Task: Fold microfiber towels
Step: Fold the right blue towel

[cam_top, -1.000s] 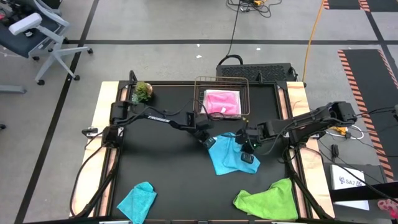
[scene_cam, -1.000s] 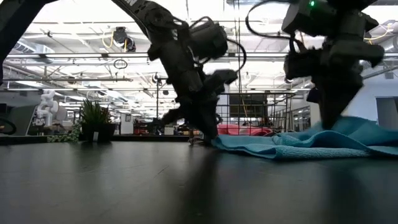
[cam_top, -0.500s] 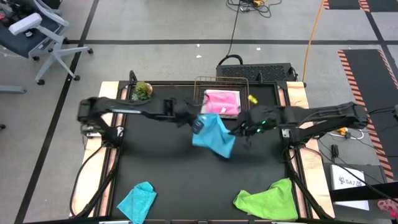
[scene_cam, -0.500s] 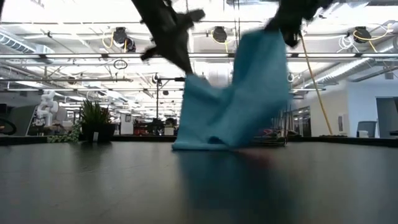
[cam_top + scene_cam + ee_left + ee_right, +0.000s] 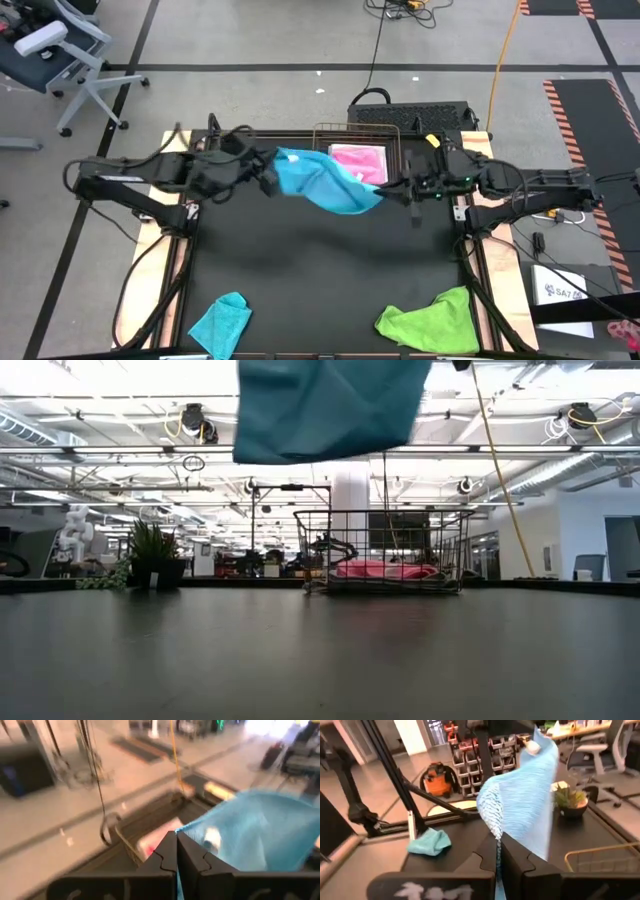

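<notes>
High view gives us four towels: one sky blue towel (image 5: pixel 325 184), one pink towel (image 5: pixel 358 163) in one wire basket (image 5: pixel 322 139), one teal towel (image 5: pixel 221 322) and one green towel (image 5: pixel 432 318). One plant (image 5: pixel 152 553) shows in the low view. Our left gripper (image 5: pixel 268 178) and right gripper (image 5: pixel 398 190) are each clamped on a corner of the blue towel, which hangs stretched between them, clear of the table (image 5: pixel 300 270). A second ago it lay crumpled on the table under both grippers; now it is lifted.
</notes>
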You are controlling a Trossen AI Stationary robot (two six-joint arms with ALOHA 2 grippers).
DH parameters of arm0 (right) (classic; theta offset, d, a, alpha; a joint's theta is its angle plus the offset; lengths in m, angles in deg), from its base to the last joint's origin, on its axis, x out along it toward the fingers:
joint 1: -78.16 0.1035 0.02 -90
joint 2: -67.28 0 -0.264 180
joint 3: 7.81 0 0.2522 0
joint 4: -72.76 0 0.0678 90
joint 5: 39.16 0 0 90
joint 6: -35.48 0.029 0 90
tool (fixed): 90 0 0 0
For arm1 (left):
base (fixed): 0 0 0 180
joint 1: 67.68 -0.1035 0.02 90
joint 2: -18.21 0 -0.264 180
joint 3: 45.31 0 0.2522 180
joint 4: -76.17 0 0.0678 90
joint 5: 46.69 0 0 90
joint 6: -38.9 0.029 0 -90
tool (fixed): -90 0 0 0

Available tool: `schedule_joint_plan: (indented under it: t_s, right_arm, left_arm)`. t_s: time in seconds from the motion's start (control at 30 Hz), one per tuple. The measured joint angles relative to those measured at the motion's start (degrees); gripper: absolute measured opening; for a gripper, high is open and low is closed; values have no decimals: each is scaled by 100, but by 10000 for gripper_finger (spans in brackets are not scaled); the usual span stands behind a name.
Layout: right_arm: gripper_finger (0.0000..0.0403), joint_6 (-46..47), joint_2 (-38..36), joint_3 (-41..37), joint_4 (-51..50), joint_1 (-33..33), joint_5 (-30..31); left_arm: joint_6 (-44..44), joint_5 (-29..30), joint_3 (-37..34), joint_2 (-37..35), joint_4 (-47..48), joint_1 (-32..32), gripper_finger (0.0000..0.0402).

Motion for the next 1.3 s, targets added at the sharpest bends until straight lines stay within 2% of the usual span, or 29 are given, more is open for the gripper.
schedule_joint_plan:
  t_s: [0.03,0.1,0.17,0.2,0.3,0.37,0.5,0.57,0.7,0.77,0.9,1.1,1.3]
  right_arm:
    - [0,-169,7,-5,-13,2,195]
    - [0,-503,76,-1,198,-22,1027]
    - [0,-611,148,-4,327,-107,1525]
    - [0,-587,232,-4,457,-121,1468]
    - [0,-370,458,-6,692,-46,649]
    - [0,-398,618,-4,849,25,503]
    - [0,-540,810,-8,947,-61,1047]
    - [0,-449,853,-8,1127,-119,1051]
    - [0,-78,852,-6,1209,-87,267]
    - [0,47,850,-6,1202,-16,150]
    - [0,45,848,-6,1205,176,705]
    - [0,251,844,-6,1408,493,685]
    - [0,565,846,-6,1394,1186,900]
  left_arm:
    - [152,258,0,-70,34,72,0]
    - [365,559,0,-145,91,110,0]
    - [484,463,-2,-176,83,110,0]
    - [493,260,-2,-178,69,129,0]
    - [546,-543,-2,-56,83,298,1]
    - [673,-644,-4,103,118,376,1]
    - [912,-336,-20,217,302,356,1]
    - [920,-261,-10,196,354,317,2]
    - [960,-253,-9,6,479,307,1]
    - [947,-211,-9,-123,573,366,2]
    - [943,-167,-6,-349,633,512,2]
    - [679,-133,-2,-469,596,911,1]
    - [179,553,-2,-99,600,1557,1]
